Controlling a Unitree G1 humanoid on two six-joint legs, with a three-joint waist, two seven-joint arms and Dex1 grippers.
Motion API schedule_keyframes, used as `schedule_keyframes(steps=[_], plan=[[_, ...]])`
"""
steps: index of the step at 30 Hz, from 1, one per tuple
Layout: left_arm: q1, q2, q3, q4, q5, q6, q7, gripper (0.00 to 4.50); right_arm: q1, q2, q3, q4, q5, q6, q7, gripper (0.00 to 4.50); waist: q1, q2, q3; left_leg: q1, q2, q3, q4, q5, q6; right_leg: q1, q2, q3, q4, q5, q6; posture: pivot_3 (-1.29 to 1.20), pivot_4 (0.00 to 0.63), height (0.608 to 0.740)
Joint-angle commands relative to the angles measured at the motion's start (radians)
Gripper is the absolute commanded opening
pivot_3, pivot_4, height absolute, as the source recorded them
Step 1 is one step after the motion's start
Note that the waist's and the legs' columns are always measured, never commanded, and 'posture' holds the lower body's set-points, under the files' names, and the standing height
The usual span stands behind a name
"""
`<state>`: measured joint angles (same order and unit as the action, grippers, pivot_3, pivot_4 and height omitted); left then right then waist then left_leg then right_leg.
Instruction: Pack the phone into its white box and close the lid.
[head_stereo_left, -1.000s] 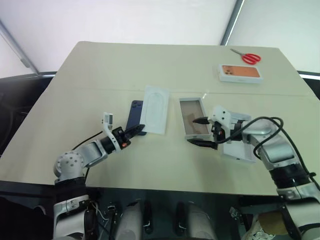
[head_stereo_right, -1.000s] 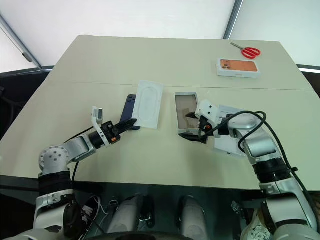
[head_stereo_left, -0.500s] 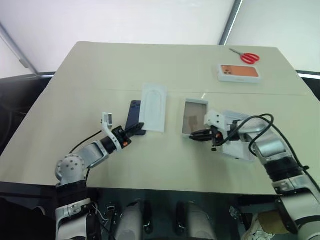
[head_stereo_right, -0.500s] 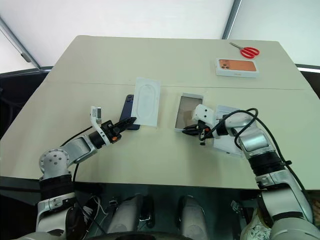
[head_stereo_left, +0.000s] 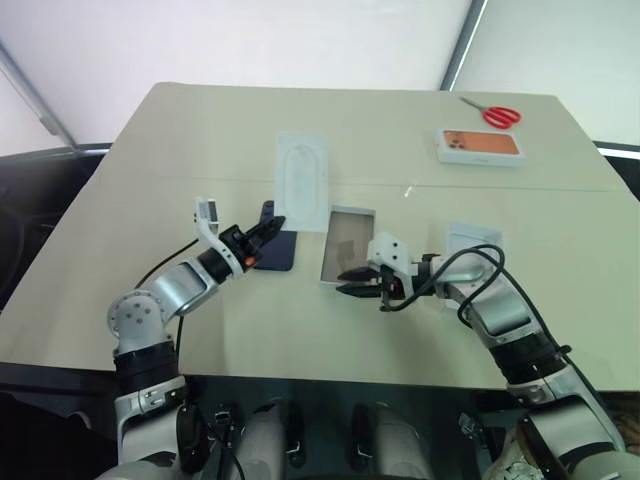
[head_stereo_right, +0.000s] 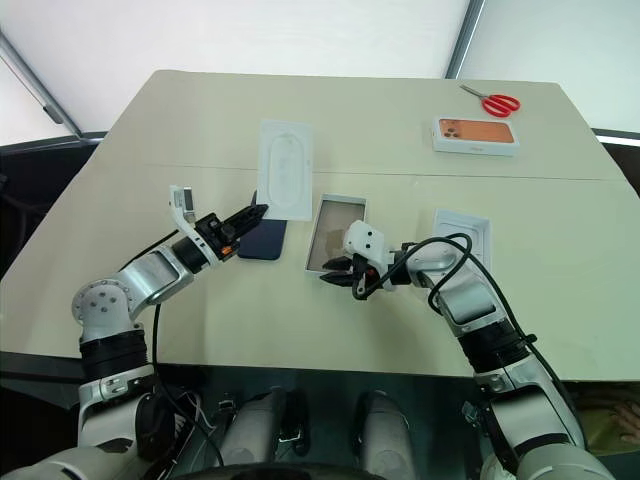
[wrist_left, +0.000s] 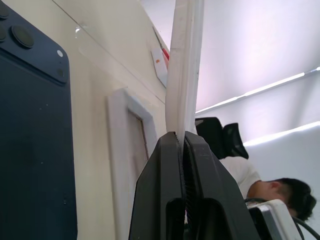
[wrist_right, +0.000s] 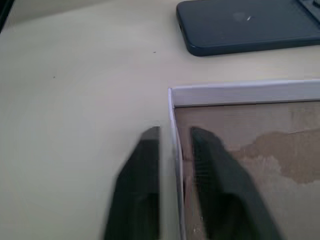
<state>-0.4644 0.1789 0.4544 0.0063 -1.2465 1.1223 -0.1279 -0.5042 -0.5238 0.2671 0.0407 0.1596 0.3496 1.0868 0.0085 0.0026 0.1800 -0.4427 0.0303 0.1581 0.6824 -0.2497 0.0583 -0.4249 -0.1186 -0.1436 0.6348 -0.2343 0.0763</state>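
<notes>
While your left gripper (head_stereo_left: 272, 226) pinches the near edge of the thin white insert (head_stereo_left: 302, 183), its fingers pressed tight on the sheet, the insert stands lifted off the table (head_stereo_left: 200, 130), just left of the box (head_stereo_left: 346, 246) and sloping up and away from you. Look under that insert: the phone (head_stereo_left: 276, 248) lies flat on the table, back up, lenses at its far corner, just left of the box and apart from it.

Your right gripper (head_stereo_left: 352, 281) sits at the box's near end, jaws partly parted, one finger inside and one outside the near wall (wrist_right: 176, 150); whether they actually clamp it you cannot tell. Its tan floor is bare.

To the right of the box, well apart, the lid (head_stereo_left: 473, 238) lies on the table with its plain white inside up. Far beyond the box, toward the right corner, you have the orange-faced box (head_stereo_left: 481, 145) with red scissors (head_stereo_left: 492, 114) just behind it
</notes>
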Motion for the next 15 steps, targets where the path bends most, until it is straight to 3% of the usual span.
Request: schedule_keyframes(steps=[1, 8, 15], plan=[[0.029, -0.011, -0.038, -0.072, -0.045, 0.013, 0.001, 0.00, -0.007, -0.017, -0.049, -0.061, 0.033, 0.003, -0.005, 2.91, 0.000, 0.000, 0.000, 0.000, 0.000, 0.000, 0.000, 0.000, 0.000, 0.000, 0.000, 0.000, 0.000, 0.000, 0.000, 0.00, 0.150, 0.738], [0.090, -0.018, -0.093, -0.101, -0.036, 0.002, 0.009, 0.00, 0.005, -0.134, -0.263, -0.025, 0.140, -0.041, 0.020, 2.91, 0.003, 0.000, 0.000, 0.000, 0.000, 0.000, 0.000, 0.000, 0.000, 0.000, 0.000, 0.000, 0.000, 0.000, 0.000, 0.00, 0.150, 0.738], [0.068, -0.038, -0.137, -0.040, -0.036, 0.025, 0.016, 0.00, 0.013, -0.203, -0.305, 0.114, 0.096, -0.148, 0.010, 2.91, -0.001, 0.000, 0.000, 0.000, 0.000, 0.000, 0.000, 0.000, 0.000, 0.000, 0.000, 0.000, 0.000, 0.000, 0.000, 0.00, 0.150, 0.738]])
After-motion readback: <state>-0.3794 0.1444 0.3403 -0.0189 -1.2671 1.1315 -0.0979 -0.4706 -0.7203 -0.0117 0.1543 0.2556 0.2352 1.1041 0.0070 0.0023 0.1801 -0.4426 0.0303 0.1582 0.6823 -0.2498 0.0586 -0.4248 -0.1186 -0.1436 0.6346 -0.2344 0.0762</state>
